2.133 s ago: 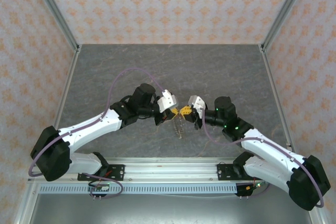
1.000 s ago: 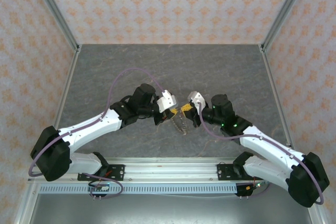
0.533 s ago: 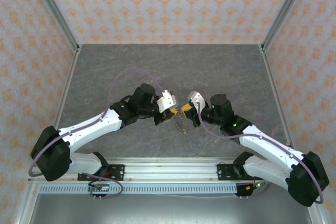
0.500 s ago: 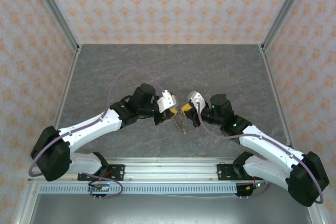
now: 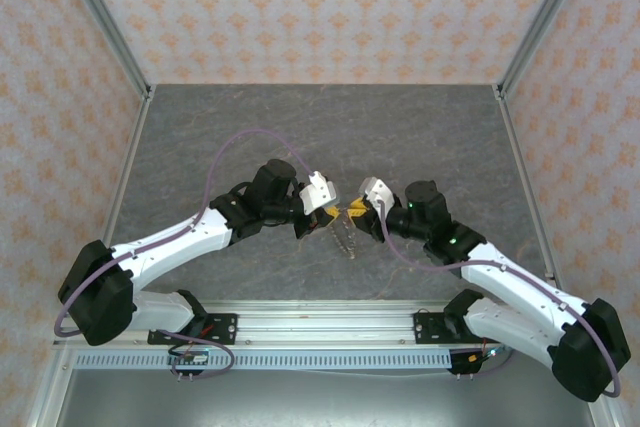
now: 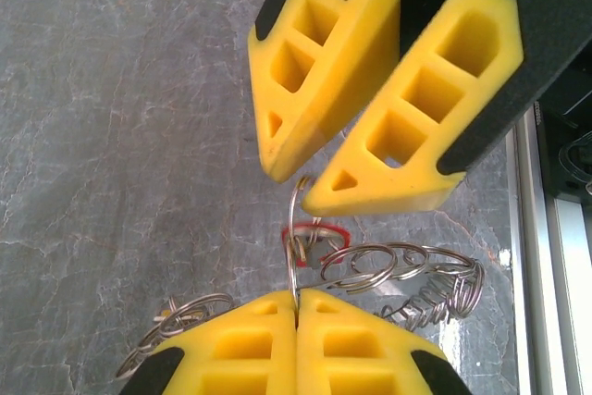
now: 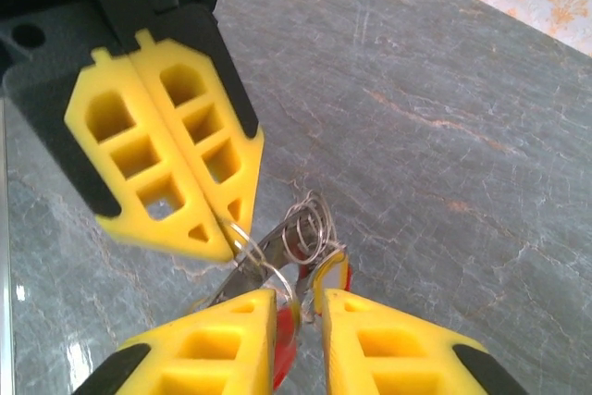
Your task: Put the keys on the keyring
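Left gripper [image 6: 296,297] is clamped tight on the thin silver wire keyring [image 6: 291,247], held edge-on at its fingertips. Right gripper [image 7: 296,299] stands narrowly parted at the ring, the small red-headed key [image 6: 326,227] hanging clear beyond its fingertips (threaded on? can't tell). Plenty looks left.

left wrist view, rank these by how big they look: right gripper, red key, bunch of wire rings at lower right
1. right gripper: by far the largest, though nearness to the camera inflates it
2. bunch of wire rings
3. red key: smallest, only partly visible
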Controlling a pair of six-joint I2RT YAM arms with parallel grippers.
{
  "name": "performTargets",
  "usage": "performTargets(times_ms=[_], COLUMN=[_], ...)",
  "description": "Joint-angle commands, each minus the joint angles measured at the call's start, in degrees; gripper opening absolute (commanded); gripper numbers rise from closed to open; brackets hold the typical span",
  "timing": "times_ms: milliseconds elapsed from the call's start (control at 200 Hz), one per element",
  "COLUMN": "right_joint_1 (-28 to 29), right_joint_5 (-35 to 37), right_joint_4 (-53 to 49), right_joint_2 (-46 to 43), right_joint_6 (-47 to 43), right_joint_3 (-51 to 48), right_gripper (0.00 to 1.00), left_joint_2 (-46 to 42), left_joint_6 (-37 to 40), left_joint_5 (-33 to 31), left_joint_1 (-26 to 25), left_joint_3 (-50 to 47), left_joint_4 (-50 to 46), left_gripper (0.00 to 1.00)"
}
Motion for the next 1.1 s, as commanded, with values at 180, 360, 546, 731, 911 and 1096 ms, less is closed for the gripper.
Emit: performTargets(times_ms=[180, 360, 546, 731, 911, 1096], right_joint_1=[-0.19, -0.19, -0.19, -0.19, -0.19, -0.23], right_joint_5=[-0.13, -3.24, -8.74, -14.51, -11.11, -12.13], right_joint_4=[-4.44, -3.77, -4.11, -4.36, -3.74, -3.15], right_joint_2=[-2.28, -2.83, -3.36, -2.02, -0.12, 1.55], right_joint_6=[-3.38, -5.45, -11.23, -14.89, -15.69, -15.86], right_joint_3=[1.93, 2.29, 3.09, 4.49, 5.38, 5.64], right_gripper=[0.22, 0.22, 0.22, 0.23, 0.28, 0.24], left_joint_2=[-3.4, -5.14, -5.54, -5.16, -4.85, -5.03], left_joint_6=[2.13, 5.17, 6.6, 6.66, 7.1, 7.01], left_joint_5=[0.91, 1.76, 2.99, 4.83, 5.54, 5.59], left_joint_1=[-0.71, -0.94, -0.93, -0.94, -0.93, -0.96], left_joint_3=[-0.19, -2.3, -2.22, -2.39, -1.85, -2.02], left_joint_4=[2.27, 4.05, 2.36, 3.14, 2.64, 2.92], left_gripper=[0.0, 0.0, 0.0, 0.0, 0.0, 0.0])
